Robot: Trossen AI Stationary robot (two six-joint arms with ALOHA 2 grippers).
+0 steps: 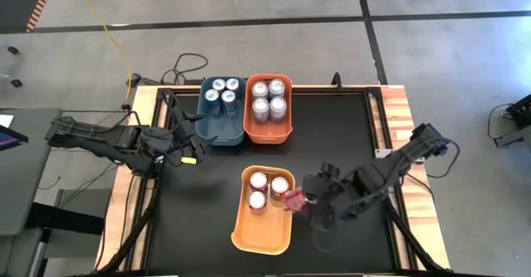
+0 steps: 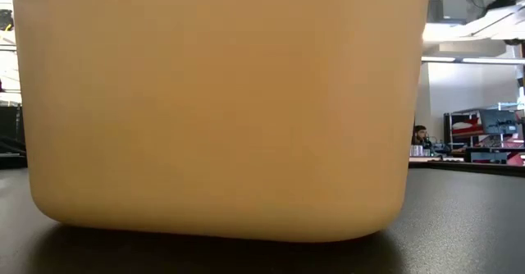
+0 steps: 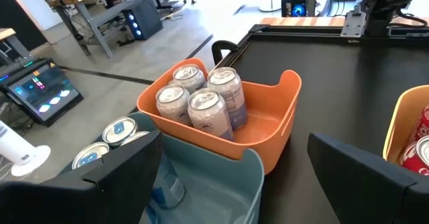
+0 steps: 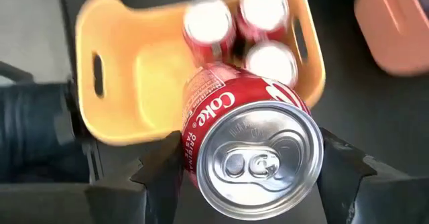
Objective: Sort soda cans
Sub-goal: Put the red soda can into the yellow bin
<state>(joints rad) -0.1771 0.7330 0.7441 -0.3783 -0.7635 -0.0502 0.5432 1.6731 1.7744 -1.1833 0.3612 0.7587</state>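
Note:
A red soda can (image 4: 251,150) sits between the fingers of my right gripper (image 1: 297,201), at the right rim of the yellow bin (image 1: 249,240). Three red cans (image 1: 267,190) stand in that bin's far half. Four silver-grey cans (image 3: 201,100) stand in the orange bin (image 1: 286,132). Blue cans (image 1: 222,90) with silver tops stand in the blue bin (image 1: 217,132). My left gripper (image 1: 189,148) is open and empty, just left of the blue bin's near end; in its wrist view its fingers (image 3: 120,163) stand over that bin. My right gripper pinches the red can by its side wall (image 4: 201,127) near the top end, one finger (image 4: 157,170) on each side. The can's silver top (image 4: 258,163) faces the wrist camera, so the can lies along the fingers. It is lifted clear and tilted, above the yellow bin's right rim.
The near half of the yellow bin (image 4: 154,76) holds nothing. In the low view its wall (image 2: 221,110) fills most of the picture. The blue and orange bins stand side by side at the table's far edge. A person (image 2: 420,134) shows far off in the room.

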